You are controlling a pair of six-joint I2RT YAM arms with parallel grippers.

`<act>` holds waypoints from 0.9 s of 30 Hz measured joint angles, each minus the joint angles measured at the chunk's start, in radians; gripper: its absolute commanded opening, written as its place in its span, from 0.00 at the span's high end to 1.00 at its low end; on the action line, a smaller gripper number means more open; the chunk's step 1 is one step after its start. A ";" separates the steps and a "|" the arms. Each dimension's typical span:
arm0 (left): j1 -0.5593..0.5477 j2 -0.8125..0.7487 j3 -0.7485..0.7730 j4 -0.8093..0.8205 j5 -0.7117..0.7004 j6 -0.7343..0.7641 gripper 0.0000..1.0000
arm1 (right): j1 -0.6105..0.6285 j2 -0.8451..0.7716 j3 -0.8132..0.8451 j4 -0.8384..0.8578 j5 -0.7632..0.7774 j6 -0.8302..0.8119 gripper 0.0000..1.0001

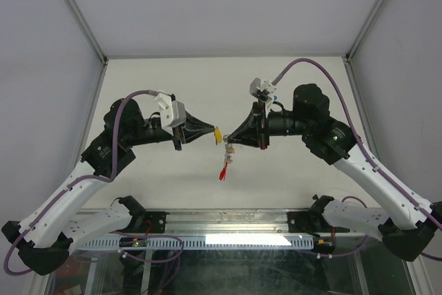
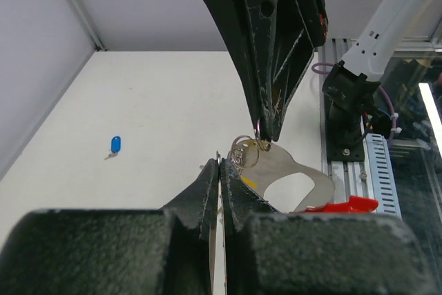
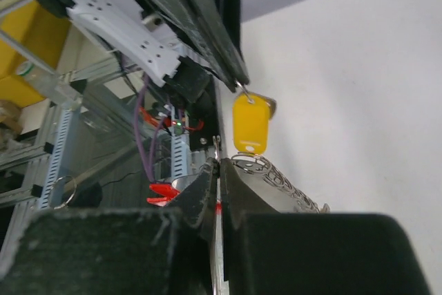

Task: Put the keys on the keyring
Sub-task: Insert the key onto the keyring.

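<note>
1. The left end effector [image 1: 210,134] is raised above the middle of the tabletop [image 2: 159,108]. Its fingers are pressed together, with no visible gap, on the metal end of a yellow-capped key [image 3: 250,126].
2. In the right wrist view the yellow cap hangs below those fingertips.
3. The right end effector [image 1: 233,137] faces it from the right, tip close to tip. Its fingers are likewise closed tight, pinching the small rings at the top of the keyring [image 2: 243,151].
4. The keyring is held off the tabletop. Its chain and a flat metal plate [image 2: 293,167] hang from the rings, and the red strip [image 2: 343,206] dangles lowest, on the near side.
5. The yellow-capped key sits just beside the rings. Whether it touches them cannot be told.
6. A blue-capped key [image 2: 115,144] lies flat on the tabletop, well apart from both end effectors.
</note>
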State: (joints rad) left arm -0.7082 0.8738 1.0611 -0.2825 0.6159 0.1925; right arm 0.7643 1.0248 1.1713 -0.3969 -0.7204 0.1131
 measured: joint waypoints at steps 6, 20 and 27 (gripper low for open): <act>0.000 -0.003 0.002 0.021 0.084 0.007 1.00 | -0.050 -0.003 -0.012 0.140 -0.202 0.068 1.00; 0.000 0.006 0.022 0.068 0.159 0.005 1.00 | -0.058 0.018 -0.040 0.268 -0.307 0.190 1.00; 0.000 0.021 0.027 0.097 0.195 0.000 1.00 | -0.058 0.031 -0.040 0.273 -0.301 0.218 1.00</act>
State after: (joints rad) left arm -0.7082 0.8951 1.0878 -0.1860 0.8112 0.1928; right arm 0.7063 1.0561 1.1309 -0.1238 -1.0210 0.3309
